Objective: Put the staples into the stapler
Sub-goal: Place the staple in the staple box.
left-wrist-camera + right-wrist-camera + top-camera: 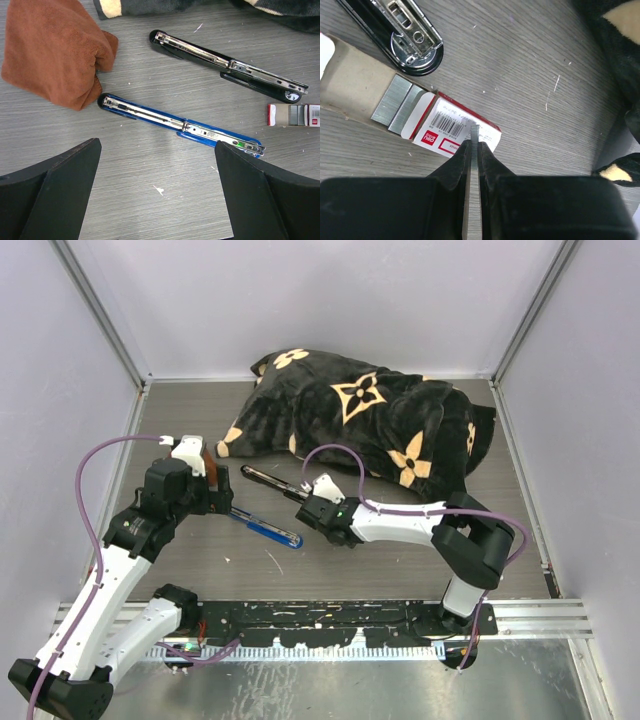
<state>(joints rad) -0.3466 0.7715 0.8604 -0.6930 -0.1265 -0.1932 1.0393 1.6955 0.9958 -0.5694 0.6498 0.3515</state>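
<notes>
Left end effector was wide open over the worktop, nothing in it. Ahead of it and off to its left sat a scrunched-up brown cloth. Right in front of its fingertips the blue stapler lay opened out flat with the metal channel facing up. It ran diagonally, and its right end was just beside the right-hand finger. Further out from that was the black stapler, opened out the same way and roughly parallel, with a strip of bare worktop between the two. Ahead and to the right of that end effector, the staples box lay flat, just near the black stapler's right end.

Right end effector was clenched, fingers almost together with only a thin grey sliver between them. Its tips sat right at the near edge of the box's red-and-white sleeve. Honestly couldn't tell if it was actually pinching the cardboard. The inner tray stuck out to its left, with silver staple strips showing at the sleeve's mouth. The black stapler's rounded end was ahead-left, just beside the tray. A black blanket with tan flowers was off to its right.
</notes>
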